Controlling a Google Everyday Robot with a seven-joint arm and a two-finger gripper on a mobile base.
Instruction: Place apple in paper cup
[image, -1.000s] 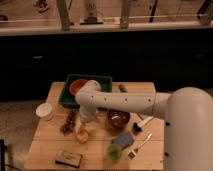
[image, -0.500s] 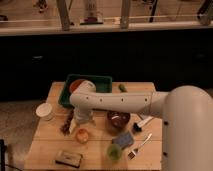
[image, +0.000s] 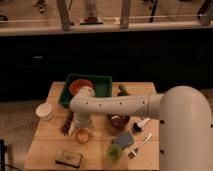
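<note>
Camera view, gripper (image: 80, 125) still above apple (image: 82, 135)

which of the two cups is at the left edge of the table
The white paper cup, alone at the left edge. The green cup stands near the front, beside the blue sponge. The gripper hangs over the apple.

- The bench (image: 100, 150) is pale wood laid in planks, with a matt surface.
- The arm (image: 120, 105) has a smooth white shell with a soft sheen. Its gripper (image: 80, 127), hanging just above the apple (image: 82, 135), looks the same white.
- The apple's skin is smooth and faintly shiny.
- The paper cup (image: 44, 111) is matt white.
- The tray (image: 102, 82) looks like smooth green plastic.
- The green cup (image: 114, 152) is translucent plastic.
- The fork (image: 140, 146) glints like metal.
</note>
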